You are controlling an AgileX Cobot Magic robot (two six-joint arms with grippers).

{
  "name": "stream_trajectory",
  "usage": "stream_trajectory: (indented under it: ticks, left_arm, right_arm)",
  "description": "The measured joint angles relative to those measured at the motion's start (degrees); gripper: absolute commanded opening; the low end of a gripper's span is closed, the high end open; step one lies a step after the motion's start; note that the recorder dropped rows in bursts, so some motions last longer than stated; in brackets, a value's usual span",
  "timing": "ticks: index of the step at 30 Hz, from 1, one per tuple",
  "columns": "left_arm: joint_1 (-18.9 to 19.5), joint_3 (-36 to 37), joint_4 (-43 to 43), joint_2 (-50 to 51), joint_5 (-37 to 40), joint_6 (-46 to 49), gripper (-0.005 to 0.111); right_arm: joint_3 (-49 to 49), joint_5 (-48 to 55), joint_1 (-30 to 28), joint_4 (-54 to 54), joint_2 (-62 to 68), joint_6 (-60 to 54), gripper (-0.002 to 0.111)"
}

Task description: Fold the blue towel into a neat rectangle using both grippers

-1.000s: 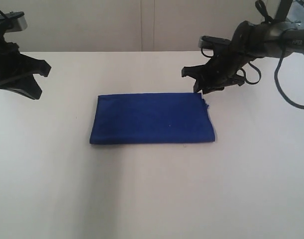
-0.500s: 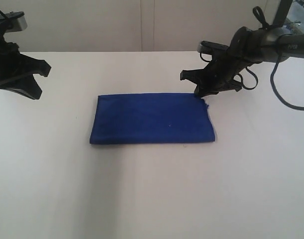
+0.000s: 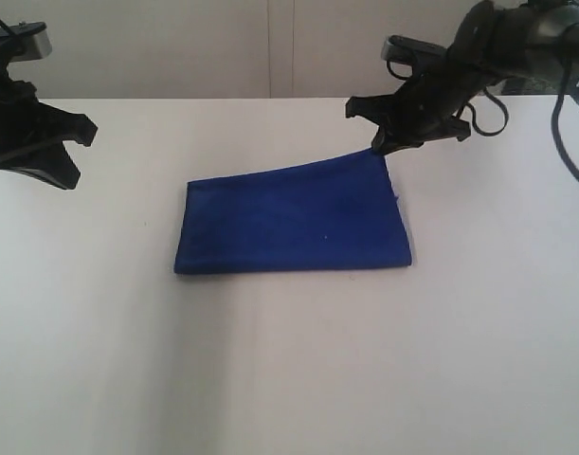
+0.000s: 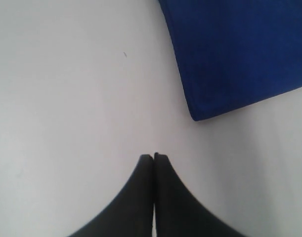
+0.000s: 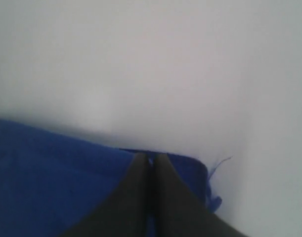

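The blue towel (image 3: pixel 291 220) lies folded in a band across the middle of the white table (image 3: pixel 289 379). Its far right corner is lifted off the surface. My right gripper (image 3: pixel 377 149) is shut on that corner, and in the right wrist view the towel (image 5: pixel 52 182) shows on both sides of the closed gripper (image 5: pixel 151 157), with a loose thread (image 5: pixel 221 163) beside it. My left gripper (image 3: pixel 76 133) hangs above the table's far left, apart from the towel. In the left wrist view that gripper (image 4: pixel 153 156) is shut and holds nothing, with a towel (image 4: pixel 239 54) corner some way ahead.
A pale wall (image 3: pixel 223 47) rises behind the table's far edge. Black cables (image 3: pixel 554 142) loop from the right arm over the table's far right.
My right gripper closed on the towel's far right corner and rose, pulling that corner up and back. The left arm has not moved.
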Motion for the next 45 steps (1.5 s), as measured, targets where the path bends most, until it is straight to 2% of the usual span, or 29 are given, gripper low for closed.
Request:
stream_trajectory:
  ticks: [8,15,30,45]
  left_arm:
    - [0.00,0.00,0.00,0.00,0.00,0.00,0.000]
    - [0.00,0.00,0.00,0.00,0.00,0.00,0.000]
    - [0.00,0.00,0.00,0.00,0.00,0.00,0.000]
    - [0.00,0.00,0.00,0.00,0.00,0.00,0.000]
  right_arm:
    - [0.00,9.32,0.00,0.00,-3.88,-1.11,0.000]
    - [0.00,12.76,0.00,0.00,-4.47,-1.24,0.000]
    - [0.00,12.07,0.00,-0.32,-4.47,-1.33,0.000]
    - [-0.10,2.06,0.00,-0.83,0.60,-3.82,0.000]
